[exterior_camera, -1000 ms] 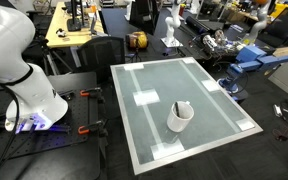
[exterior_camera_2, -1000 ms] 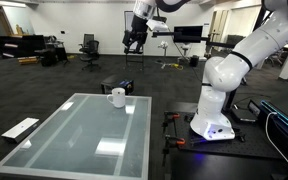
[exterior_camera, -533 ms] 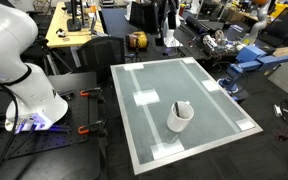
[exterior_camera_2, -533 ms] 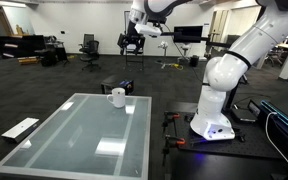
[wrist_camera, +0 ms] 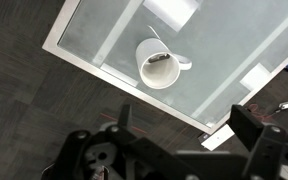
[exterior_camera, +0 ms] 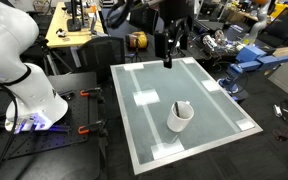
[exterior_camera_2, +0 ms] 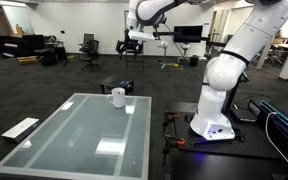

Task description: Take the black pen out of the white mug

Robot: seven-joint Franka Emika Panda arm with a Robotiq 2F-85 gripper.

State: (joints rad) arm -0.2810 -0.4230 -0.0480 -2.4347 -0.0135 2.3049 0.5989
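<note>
The white mug (exterior_camera: 180,117) stands on the glass table (exterior_camera: 159,85) near the middle of its front edge; it also shows in an exterior view (exterior_camera_2: 117,97) at the table's far edge. In the wrist view the mug (wrist_camera: 159,66) lies far below, with the black pen (wrist_camera: 156,45) leaning inside it. My gripper (exterior_camera: 170,47) hangs high by the table's front edge, well apart from the mug, and shows in an exterior view (exterior_camera_2: 132,44) too. Its fingers (wrist_camera: 184,125) are spread wide and hold nothing.
The white robot base (exterior_camera: 29,100) stands beside the table, also seen in an exterior view (exterior_camera_2: 212,110). White tape patches (exterior_camera: 146,98) mark the glass. A white flat item (exterior_camera_2: 21,128) lies on the floor. A dark box (exterior_camera_2: 118,85) sits behind the table.
The arm has come lower by the table's front edge. The mug and pen have not moved.
</note>
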